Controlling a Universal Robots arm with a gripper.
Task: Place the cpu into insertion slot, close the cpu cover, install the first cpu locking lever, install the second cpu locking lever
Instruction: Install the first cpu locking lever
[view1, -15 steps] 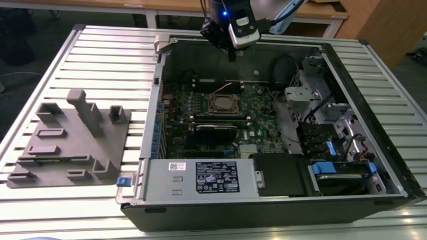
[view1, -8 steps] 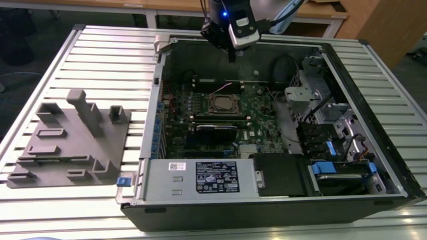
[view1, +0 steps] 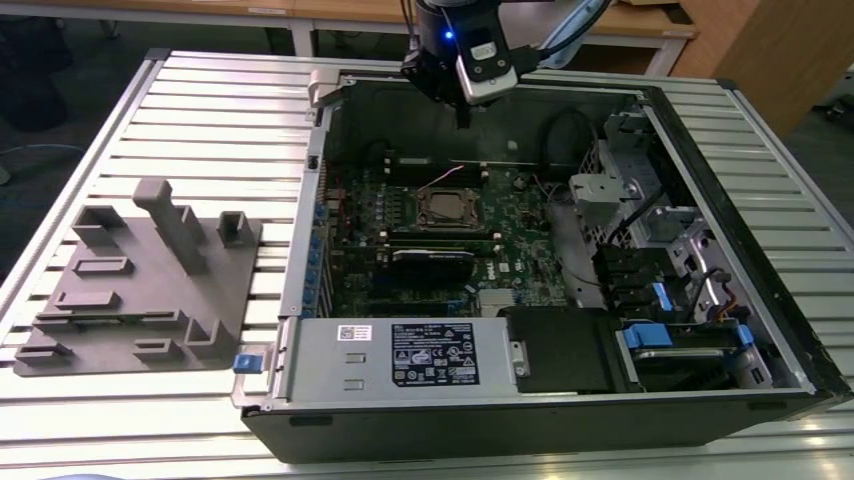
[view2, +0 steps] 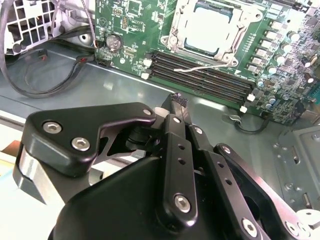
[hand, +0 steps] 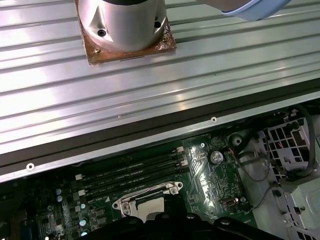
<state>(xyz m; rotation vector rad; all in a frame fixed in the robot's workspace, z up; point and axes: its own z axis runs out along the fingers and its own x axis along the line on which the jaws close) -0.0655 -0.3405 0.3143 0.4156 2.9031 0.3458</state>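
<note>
Closed fingers (view2: 175, 131) over the open computer case (view1: 534, 435)
The gripper (view2: 176, 101) hangs empty, fingers pressed together, well apart from the insertion slot (view1: 422, 212); the cpu (view2: 209, 26) lies in that slot, framed by the lowered cpu cover (view2: 176, 37).

Pale cpu (view2: 207, 27) flat within insertion slot (view2: 175, 40)

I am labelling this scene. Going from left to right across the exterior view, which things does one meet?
grey fixture block → small blue part → insertion slot → blue-tabbed drive bays
</note>
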